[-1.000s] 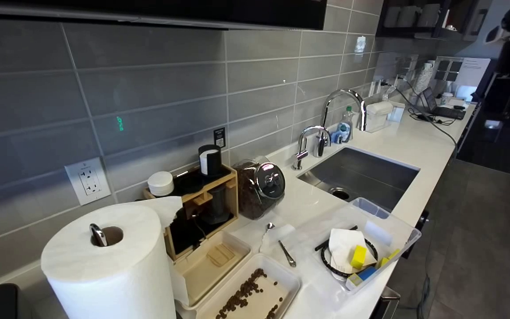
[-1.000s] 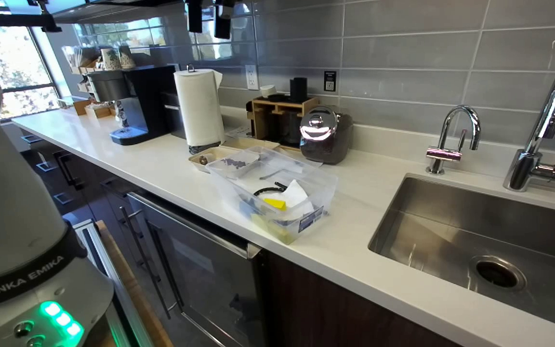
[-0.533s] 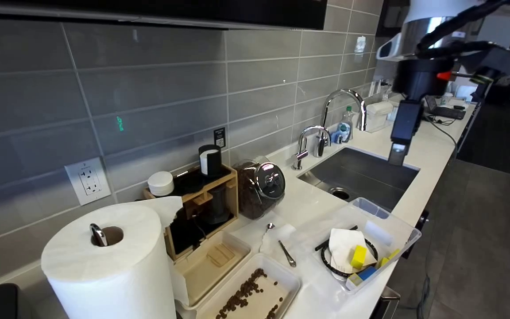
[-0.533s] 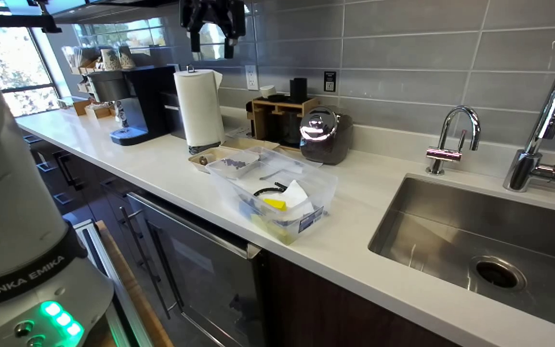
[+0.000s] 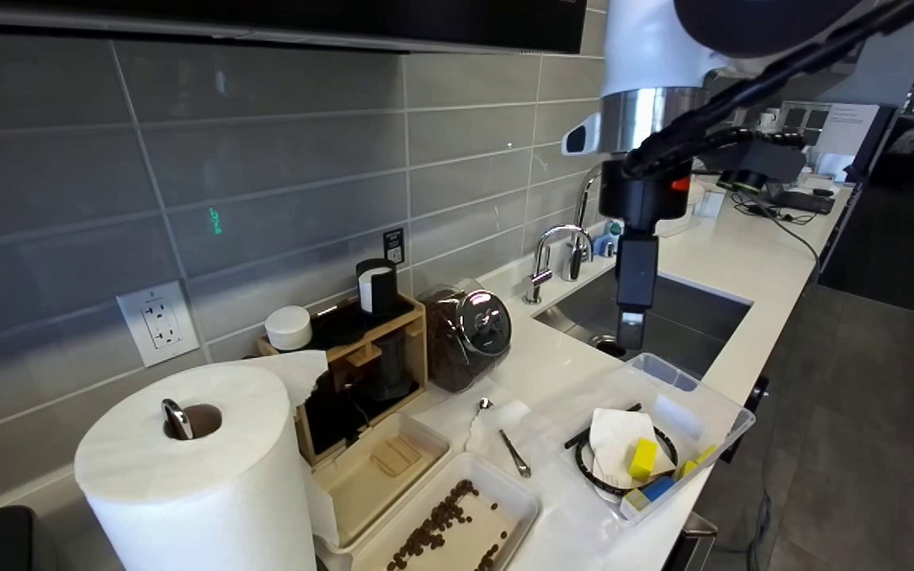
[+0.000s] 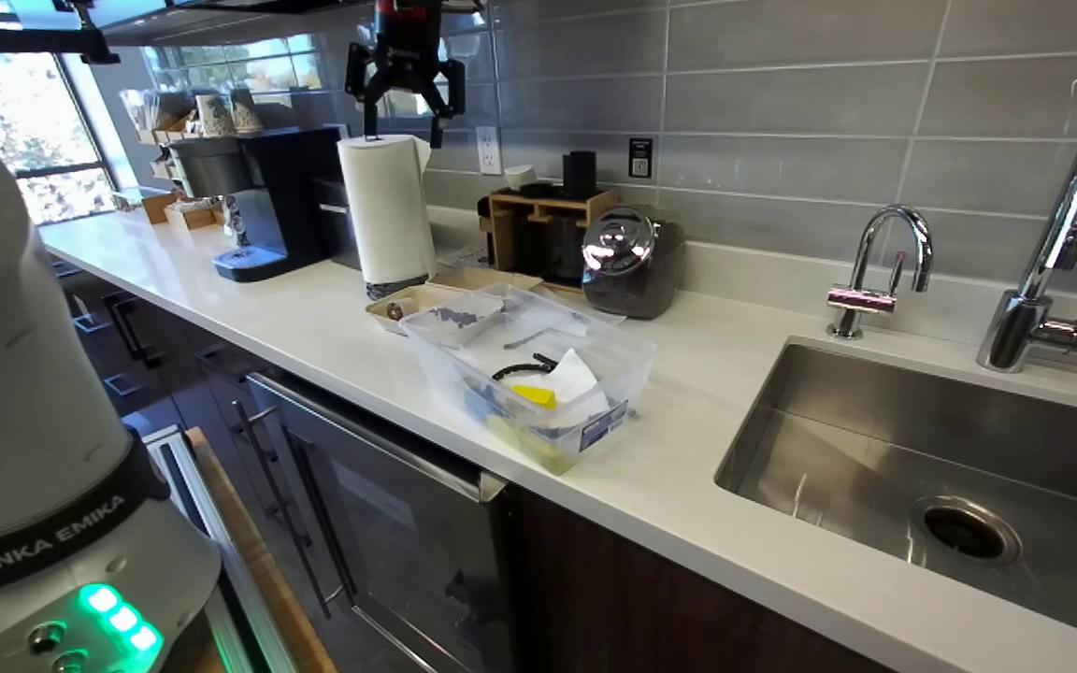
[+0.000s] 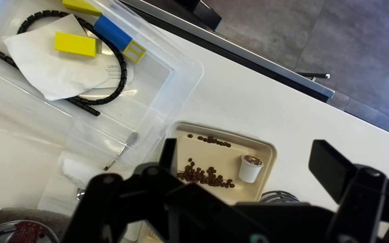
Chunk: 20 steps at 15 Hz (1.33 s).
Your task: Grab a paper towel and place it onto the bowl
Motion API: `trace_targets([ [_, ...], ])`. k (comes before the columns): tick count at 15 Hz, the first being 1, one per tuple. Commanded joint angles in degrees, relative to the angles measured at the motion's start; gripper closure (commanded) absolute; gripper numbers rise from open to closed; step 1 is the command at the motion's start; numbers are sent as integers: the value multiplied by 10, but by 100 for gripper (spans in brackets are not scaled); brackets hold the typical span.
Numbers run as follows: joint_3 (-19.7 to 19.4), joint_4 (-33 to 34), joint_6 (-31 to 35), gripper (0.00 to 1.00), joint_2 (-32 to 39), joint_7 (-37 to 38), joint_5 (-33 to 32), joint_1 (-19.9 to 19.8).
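A white paper towel roll (image 5: 195,507) stands upright in both exterior views, also here (image 6: 387,210). The loose end of its outer paper towel sheet (image 5: 298,373) sticks out near the top, toward the wall. My gripper (image 6: 404,134) is open, points down and holds nothing. In an exterior view its fingertips overlap the roll's top, but the gripper (image 5: 630,329) hangs in the air apart from the roll. The wrist view shows the gripper (image 7: 245,148) with wide-spread jaws above the counter. The roll is out of the wrist view. I can make out no bowl.
A clear plastic bin (image 7: 187,72) holds white paper (image 7: 46,64), blocks and a black ring. A tray (image 7: 221,126) holds coffee beans and a pod. A glass jar (image 5: 465,341), a wooden rack (image 5: 421,341), a sink (image 5: 687,333) and an overhead cabinet (image 5: 306,24) are near.
My gripper has come down into view. It has moved left across an exterior view toward the roll. Its jaws stay apart. The roll, bin and trays have not moved.
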Motion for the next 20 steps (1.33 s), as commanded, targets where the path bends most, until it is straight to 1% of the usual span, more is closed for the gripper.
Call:
trace_targets([
  [1,24,24,38,0,52,39,-11,-2],
  [5,43,43,140,0,87,64,4,3],
  [8,57,56,208,0,112,48,25,10],
  [10,68,56,268,0,124,37,33,15],
  [12,78,63,313,0,143,55,55,19],
  [14,87,68,372,0,160,63,74,22],
  [16,95,77,420,0,175,60,82,24],
  [17,92,60,390,0,154,59,62,18],
  [20,94,62,398,0,159,58,62,17],
])
